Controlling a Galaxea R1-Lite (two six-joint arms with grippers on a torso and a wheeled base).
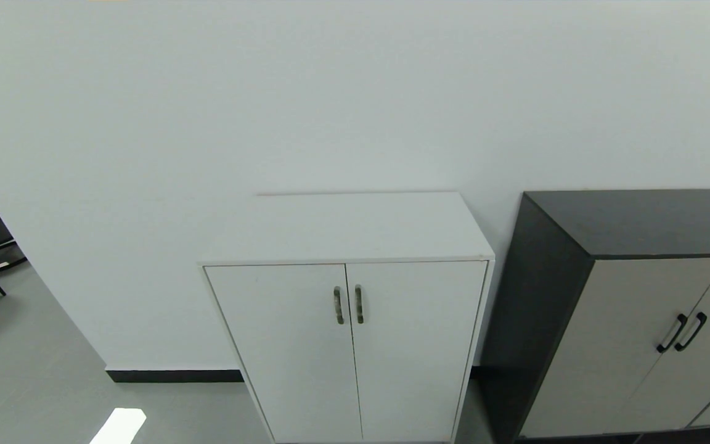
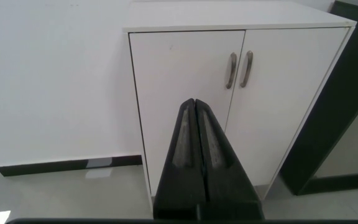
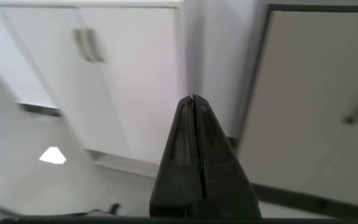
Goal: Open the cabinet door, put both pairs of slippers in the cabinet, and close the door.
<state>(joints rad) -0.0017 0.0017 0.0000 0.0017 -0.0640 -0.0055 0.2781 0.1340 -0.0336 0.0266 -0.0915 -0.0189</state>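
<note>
Both the left gripper (image 2: 195, 102) and the right gripper (image 3: 193, 99) are clenched on nothing, held before the white cabinet (image 1: 355, 228), whose doors (image 1: 287, 351) are closed; a dark cabinet (image 1: 626, 345) is set just beside it

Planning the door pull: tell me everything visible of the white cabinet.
The white cabinet is an upright box with a flat top, matte like painted board. Both doors are shut; two upright metal-looking bar handles flank the centre seam. It stands on the grey floor against the wall, beside the dark cabinet.
</note>
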